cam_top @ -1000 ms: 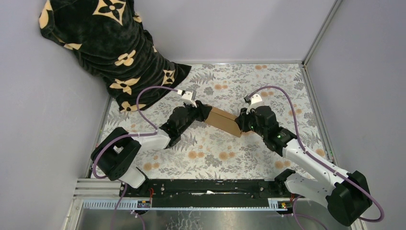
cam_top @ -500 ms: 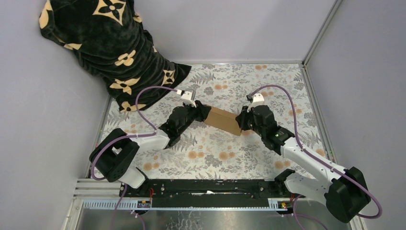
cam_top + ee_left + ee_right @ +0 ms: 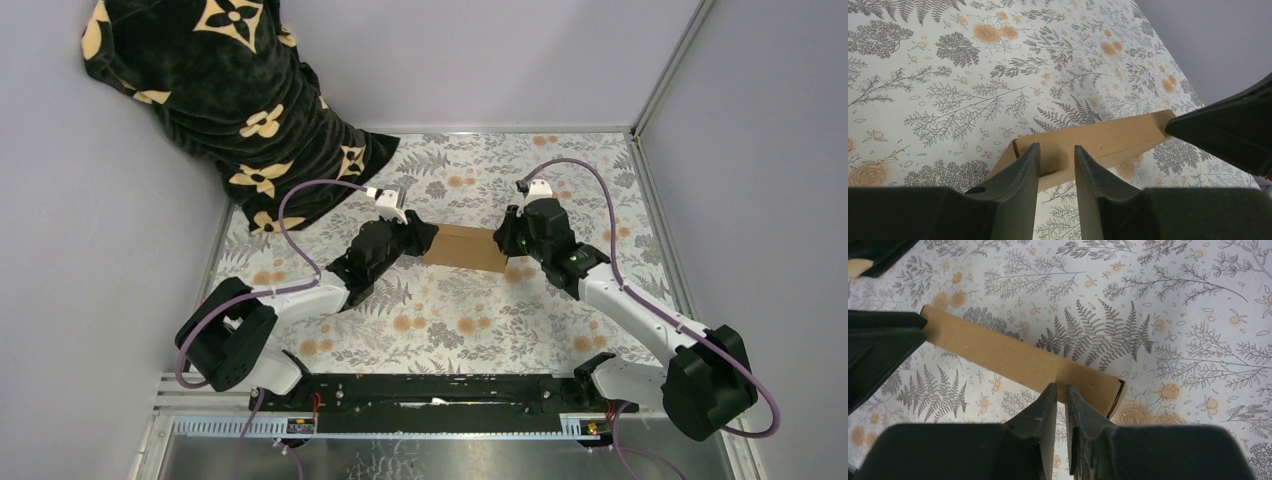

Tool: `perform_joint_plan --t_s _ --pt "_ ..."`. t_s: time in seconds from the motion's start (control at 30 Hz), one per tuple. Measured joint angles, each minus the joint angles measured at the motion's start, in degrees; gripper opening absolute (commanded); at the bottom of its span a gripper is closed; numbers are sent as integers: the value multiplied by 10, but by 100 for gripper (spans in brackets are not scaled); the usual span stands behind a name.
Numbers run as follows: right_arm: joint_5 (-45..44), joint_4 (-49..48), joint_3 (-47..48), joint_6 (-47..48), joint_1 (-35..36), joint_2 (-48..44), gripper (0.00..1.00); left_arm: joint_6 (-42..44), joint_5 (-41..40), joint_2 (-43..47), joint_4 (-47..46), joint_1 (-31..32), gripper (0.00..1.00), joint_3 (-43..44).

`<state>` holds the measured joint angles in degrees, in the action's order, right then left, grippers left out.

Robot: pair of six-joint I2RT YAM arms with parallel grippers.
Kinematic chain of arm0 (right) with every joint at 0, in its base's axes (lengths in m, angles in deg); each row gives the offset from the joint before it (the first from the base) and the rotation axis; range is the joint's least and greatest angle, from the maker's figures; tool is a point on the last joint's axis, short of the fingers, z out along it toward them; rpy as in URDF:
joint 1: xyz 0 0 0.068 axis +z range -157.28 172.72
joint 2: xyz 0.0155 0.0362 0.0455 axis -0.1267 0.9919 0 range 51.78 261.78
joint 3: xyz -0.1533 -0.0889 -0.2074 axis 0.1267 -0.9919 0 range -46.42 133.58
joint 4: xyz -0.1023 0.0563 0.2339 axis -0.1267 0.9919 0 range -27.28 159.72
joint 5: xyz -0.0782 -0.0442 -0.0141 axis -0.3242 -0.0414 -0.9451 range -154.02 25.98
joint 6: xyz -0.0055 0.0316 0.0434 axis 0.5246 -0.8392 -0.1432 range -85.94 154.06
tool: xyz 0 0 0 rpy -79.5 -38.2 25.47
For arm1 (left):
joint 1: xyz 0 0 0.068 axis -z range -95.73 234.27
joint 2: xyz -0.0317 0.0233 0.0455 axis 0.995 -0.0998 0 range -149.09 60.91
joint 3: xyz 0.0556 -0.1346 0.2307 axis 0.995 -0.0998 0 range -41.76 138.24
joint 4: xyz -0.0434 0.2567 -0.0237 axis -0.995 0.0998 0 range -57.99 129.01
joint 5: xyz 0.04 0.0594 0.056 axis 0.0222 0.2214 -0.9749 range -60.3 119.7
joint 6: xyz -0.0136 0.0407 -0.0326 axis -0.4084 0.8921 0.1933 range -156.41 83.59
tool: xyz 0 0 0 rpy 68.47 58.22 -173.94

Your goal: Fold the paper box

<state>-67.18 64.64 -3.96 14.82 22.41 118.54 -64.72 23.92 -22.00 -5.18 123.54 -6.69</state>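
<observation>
Worktop (image 3: 450, 325), floral-printed covering. Left gripper (image 3: 428, 240), left of mid-worktop: fingers (image 3: 1023, 172) set apart and clamped across the left end of the paper box (image 3: 463, 247). Right gripper (image 3: 500, 245), right of mid-worktop: fingers drawn nearly together, pinching the box's edge close to its right end. Paper box: brown cardboard, folded to a shallow sleeve, spanning between both grippers at mid-worktop; right end closed by a flap, a thin dark gap at its edge. Black blanket (image 3: 230, 90) with cream flower motifs, heaped at the far left corner.
</observation>
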Motion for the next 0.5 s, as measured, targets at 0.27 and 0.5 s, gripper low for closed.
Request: perform_joint_plan --t_s 0.27,0.5 --pt "39 7 20 5 -27 20 19 -20 -18 16 41 6 38 6" --pt "39 64 40 24 -43 5 19 -27 -38 25 65 9 38 9"
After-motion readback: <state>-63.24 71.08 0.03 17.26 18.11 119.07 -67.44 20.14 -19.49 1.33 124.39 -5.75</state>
